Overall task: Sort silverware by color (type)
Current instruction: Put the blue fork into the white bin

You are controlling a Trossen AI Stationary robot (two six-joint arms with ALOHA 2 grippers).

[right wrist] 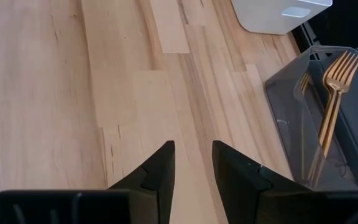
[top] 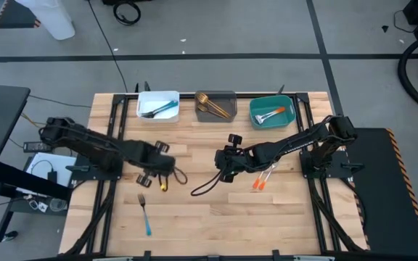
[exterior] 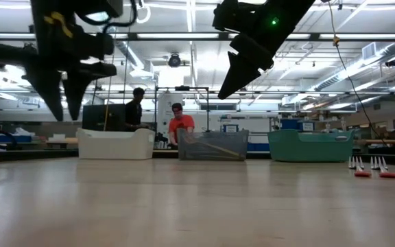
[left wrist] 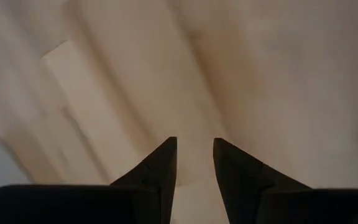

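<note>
Table (top: 194, 217) is light wood planks, dark rails along both sides. Three bins line the far edge: white bin (top: 157, 106) with blue-handled pieces, grey bin (top: 215, 106) with gold forks (right wrist: 331, 93), teal bin (top: 272, 112) with orange-handled pieces.

Left gripper (top: 155, 168) sits left of centre, above the wood, fingers (left wrist: 157, 171) a narrow gap apart, nothing between them. Right gripper (top: 226, 165) is near table centre, fingers (right wrist: 160, 168) likewise slightly parted, empty, bare planks and the grey and white bins ahead of it. In the low view both hang clear of the surface.

Loose silverware still on the table: blue fork (top: 144, 213) lies alone toward the near edge, in front of the left gripper, open wood all round it. Orange pieces (top: 260, 180) lie just right of the right gripper, under that arm's forearm, close together; in the low view they show at far right (exterior: 371, 169).

Middle and near-right of the table are bare, plenty of room. A black cable (top: 203, 187) loop hangs above the wood from the right gripper.

Room behind: two people (exterior: 158, 116) stand beyond the bins, shelving and benches, ceiling strip lights.
</note>
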